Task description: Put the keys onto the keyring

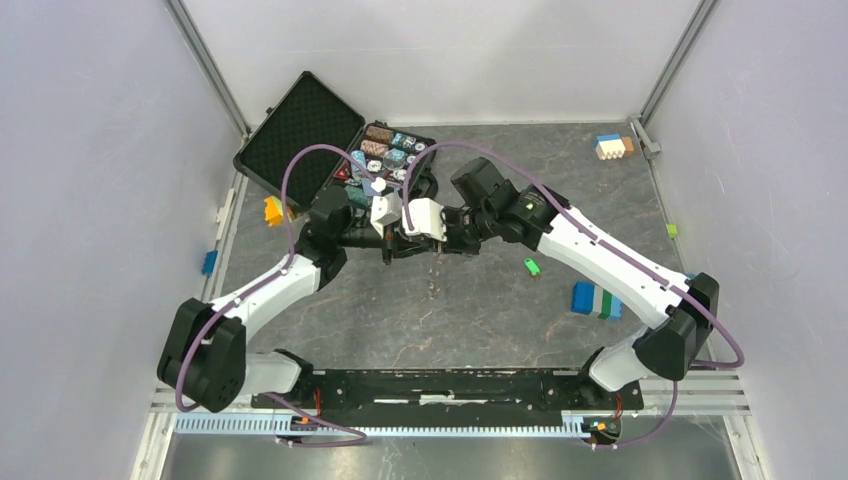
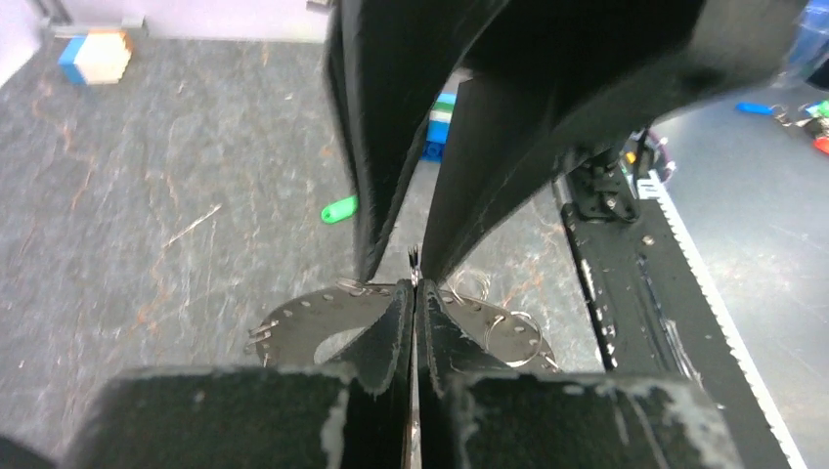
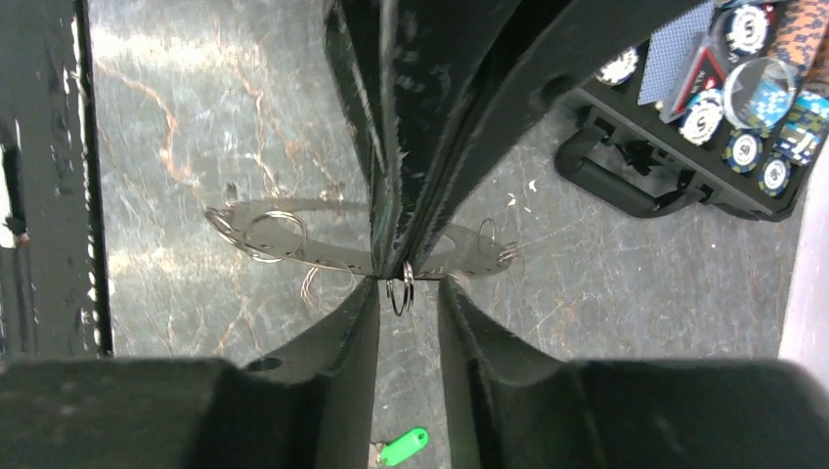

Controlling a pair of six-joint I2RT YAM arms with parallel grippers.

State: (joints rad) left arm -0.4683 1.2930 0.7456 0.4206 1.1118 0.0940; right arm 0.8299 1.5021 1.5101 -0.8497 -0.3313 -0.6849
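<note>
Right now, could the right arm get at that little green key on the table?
Probably yes: the green key lies on bare tabletop near the right hand, with nothing lying between them.

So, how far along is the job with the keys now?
Done: nothing that I can confirm. In hand: the left gripper is shut on the flat grey metal keyring, and the right gripper stands open at it. To do: the small green-headed key lies loose on the table.

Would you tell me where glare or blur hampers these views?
Right wrist: glare whitens the table upper left; its near fingers blur, the small ring is sharp. Left wrist: near fingers blur, green key clear. Top: even light, no glare.
</note>
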